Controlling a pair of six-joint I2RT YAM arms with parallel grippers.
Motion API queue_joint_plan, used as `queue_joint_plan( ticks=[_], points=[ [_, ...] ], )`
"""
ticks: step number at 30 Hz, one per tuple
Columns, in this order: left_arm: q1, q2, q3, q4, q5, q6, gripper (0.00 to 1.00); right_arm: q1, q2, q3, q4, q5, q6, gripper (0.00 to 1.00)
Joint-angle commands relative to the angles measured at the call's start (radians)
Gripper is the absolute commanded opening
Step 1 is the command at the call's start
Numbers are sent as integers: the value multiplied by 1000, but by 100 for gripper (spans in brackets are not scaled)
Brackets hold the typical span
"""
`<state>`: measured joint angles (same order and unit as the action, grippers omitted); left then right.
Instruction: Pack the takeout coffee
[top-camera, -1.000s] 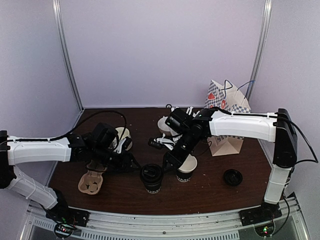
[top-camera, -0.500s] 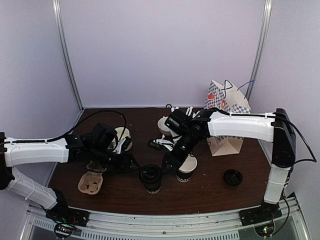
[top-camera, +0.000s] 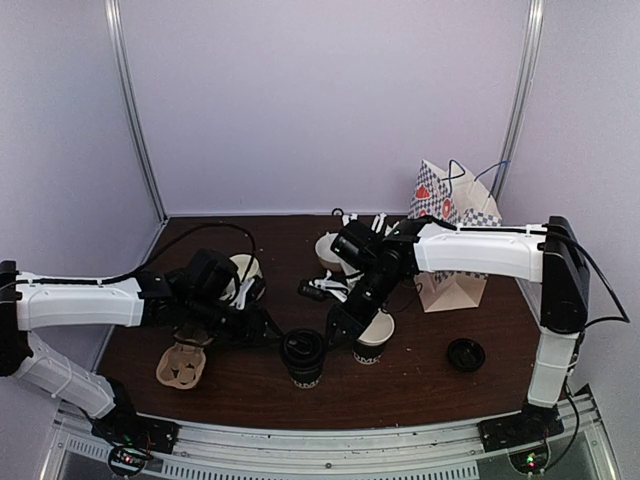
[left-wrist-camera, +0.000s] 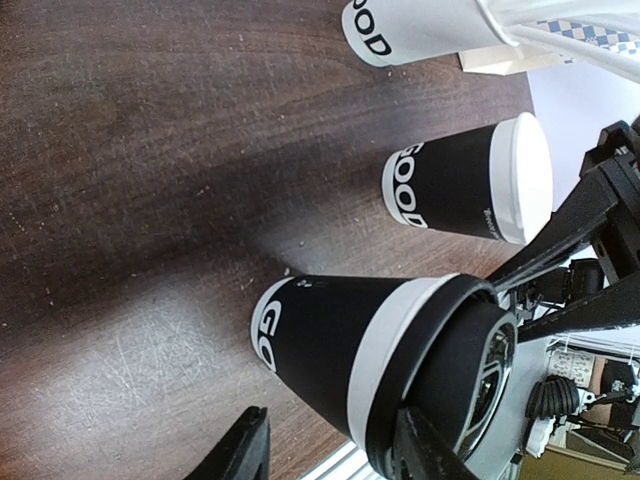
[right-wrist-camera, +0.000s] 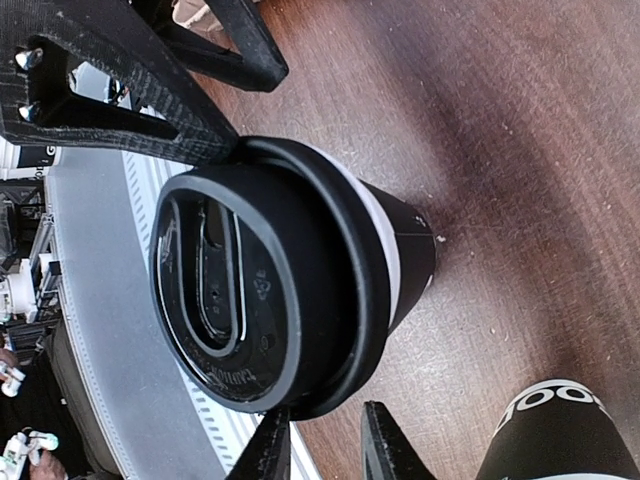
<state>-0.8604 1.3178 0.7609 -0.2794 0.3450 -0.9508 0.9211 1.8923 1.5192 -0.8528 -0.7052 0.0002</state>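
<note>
**Left gripper** (left-wrist-camera: 333, 411): jaws apart. The lidded cup (left-wrist-camera: 330, 345) stands just beyond the tips. One fingertip crosses in front of the lid's rim and the other stands clear of the cup wall. Any contact at the rim is hidden.

**Right gripper** (right-wrist-camera: 325, 410): jaws narrowly apart, nothing between them. The tips are just beside the lid's edge, on the side opposite the left gripper.

**Lidded cup:** upright between the two grippers. Black paper with a white band under a black plastic lid. Of the white lettering, only "GO" can be read.

**Open cup** (top-camera: 372, 340): just beside the right gripper, on the side away from the lidded cup. Black outside, white inside, lettered "GOOD", no lid. From above, the right wrist partly covers it.

**Loose lid** (top-camera: 466, 354): black and lying flat, well apart from the right gripper, toward that arm's base.

**Cup carrier** (top-camera: 182, 365): tan pulp, near the left gripper, partly under the left arm.

**Paper bag** (top-camera: 455, 240): blue-checked, beyond the right arm, which hides its middle.

**Surface** (top-camera: 240, 385): dark brown wood grain, scuffed.

**Walls** (top-camera: 320, 100): pale, with metal corner posts.
</note>
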Motion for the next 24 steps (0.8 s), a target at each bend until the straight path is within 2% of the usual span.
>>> queue_joint_plan(
  ticks=[1, 10, 14, 19, 24],
  points=[
    [-6, 44, -35, -43, -23, 5, 44, -1, 45, 9, 26, -2, 31, 25],
    [-7, 126, -139, -31, -58, -6, 38, 0, 111, 24, 5, 90, 53, 25],
    [-7, 170, -140, -41, -81, 16, 36, 6, 140, 27, -12, 132, 54, 25],
    [-10, 146, -61, -81, -112, 97, 37, 13, 121, 26, -12, 85, 32, 25],
    [-17, 79, 60, -87, -124, 237, 44, 14, 21, 29, 10, -28, -10, 27]
  ],
)
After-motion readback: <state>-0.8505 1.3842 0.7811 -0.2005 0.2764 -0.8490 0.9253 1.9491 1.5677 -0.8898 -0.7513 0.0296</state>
